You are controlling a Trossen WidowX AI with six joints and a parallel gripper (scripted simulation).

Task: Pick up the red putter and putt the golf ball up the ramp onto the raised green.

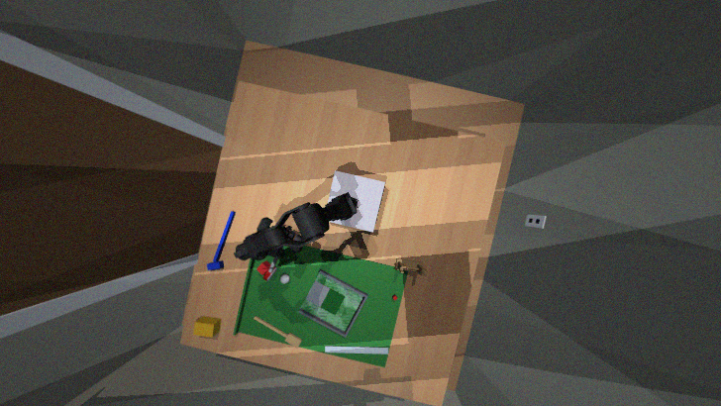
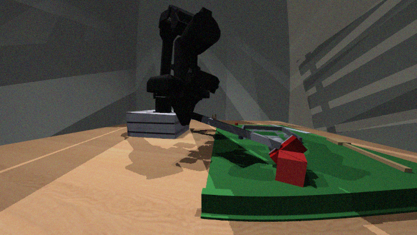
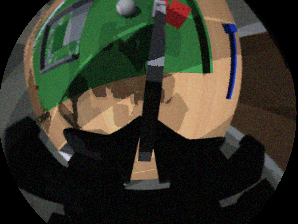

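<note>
My gripper (image 2: 187,120) (image 3: 146,119) is shut on the grey shaft of the red putter (image 2: 227,127) (image 3: 156,47), low beside the mat's edge. The shaft slopes down to its red head, which is low over the mat, touching or just behind a red block (image 2: 291,168) (image 3: 178,14); I cannot tell which. The white golf ball (image 1: 284,278) (image 3: 126,7) is on the green mat (image 1: 378,322), between the block and the ramp (image 1: 316,293) (image 3: 76,22); the putter head hides it in the exterior view. The raised green (image 1: 333,301) (image 3: 59,34) lies inside a grey frame.
A raised rim (image 1: 244,297) borders the mat's left end. A wooden mallet (image 1: 272,329) (image 2: 376,157) and white strip (image 1: 356,350) lie along its lower side. A blue mallet (image 1: 224,239) (image 3: 232,65) and yellow block (image 1: 205,327) are left of it. A small red object (image 1: 394,297) is at right.
</note>
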